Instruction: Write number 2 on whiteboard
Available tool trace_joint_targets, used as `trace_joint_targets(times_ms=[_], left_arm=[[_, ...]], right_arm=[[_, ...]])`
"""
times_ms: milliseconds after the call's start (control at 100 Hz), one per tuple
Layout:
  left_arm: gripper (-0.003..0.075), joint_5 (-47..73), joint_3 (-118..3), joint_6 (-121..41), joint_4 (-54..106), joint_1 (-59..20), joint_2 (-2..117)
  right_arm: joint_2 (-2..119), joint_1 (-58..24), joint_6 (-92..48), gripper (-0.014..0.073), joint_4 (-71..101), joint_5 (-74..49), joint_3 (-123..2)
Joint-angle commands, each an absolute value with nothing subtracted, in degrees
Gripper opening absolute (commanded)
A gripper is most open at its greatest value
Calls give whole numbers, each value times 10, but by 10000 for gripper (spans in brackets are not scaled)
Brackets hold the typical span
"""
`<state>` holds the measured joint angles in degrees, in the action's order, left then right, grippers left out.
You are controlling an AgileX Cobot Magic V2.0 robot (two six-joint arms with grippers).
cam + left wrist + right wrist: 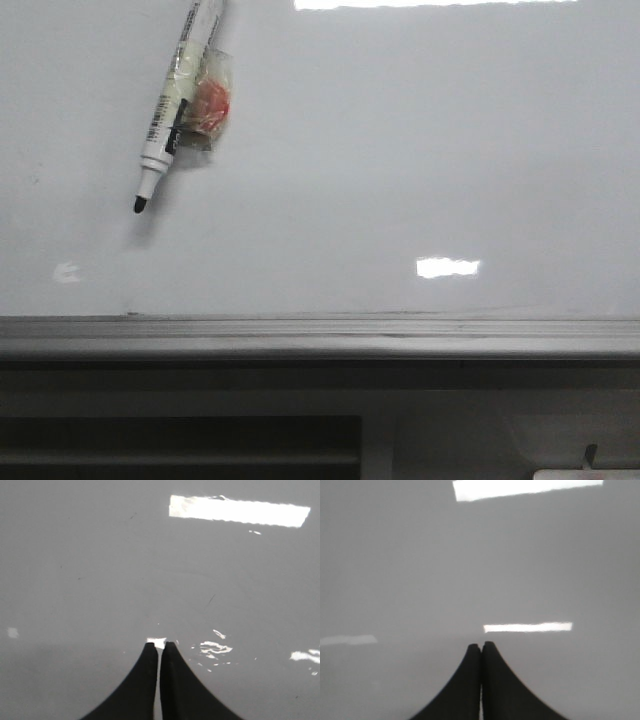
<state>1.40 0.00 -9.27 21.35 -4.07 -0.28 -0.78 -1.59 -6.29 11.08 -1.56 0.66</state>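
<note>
Whiteboard (400, 150) fills the front view, grey ledge (320, 338) along its lower edge. White marker pen (170, 120) hangs upper left, black tip down. Left gripper (159, 644) and right gripper (481, 645): jaws pressed together, holding nothing.

Open whiteboard (400, 170) right of and below the marker (168, 115); blocked only upper left by marker, taped bundle (207, 102); ledge (320, 338) along bottom.
</note>
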Motion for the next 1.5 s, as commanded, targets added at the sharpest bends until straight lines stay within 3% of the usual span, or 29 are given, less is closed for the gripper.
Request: trace_joint_targets(times_ms=[0,240,390,590,870,980,1090,1170,1230,1490], left_arm=[[-20,-43,7,-88,292,-45,-18],[-20,-53,-7,-88,453,-45,-18],[-20,9,-59,-91,444,-45,-4],[-20,174,-180,-106,352,-45,96],[-15,184,-246,-189,359,-163,207],[73,180,-250,-194,372,-208,244],[304,151,-250,-195,385,-253,283],[426,120,-250,-196,385,-278,309],[445,95,-250,-198,385,-301,327],[397,10,-270,-217,370,-400,432]], right_arm=[[-14,-14,-62,-68,183,42,21],[-14,-14,-62,-66,329,52,8],[2,-14,-62,-64,298,-32,-56],[122,-14,-62,-62,214,-198,-167],[232,-72,-78,-58,203,-225,-229],[240,-95,-78,43,205,-225,-228],[240,-114,-78,267,205,-215,-228],[240,-119,-78,373,208,-207,-228],[240,-120,-78,391,213,-206,-228],[240,-120,-78,391,225,-197,-228]])
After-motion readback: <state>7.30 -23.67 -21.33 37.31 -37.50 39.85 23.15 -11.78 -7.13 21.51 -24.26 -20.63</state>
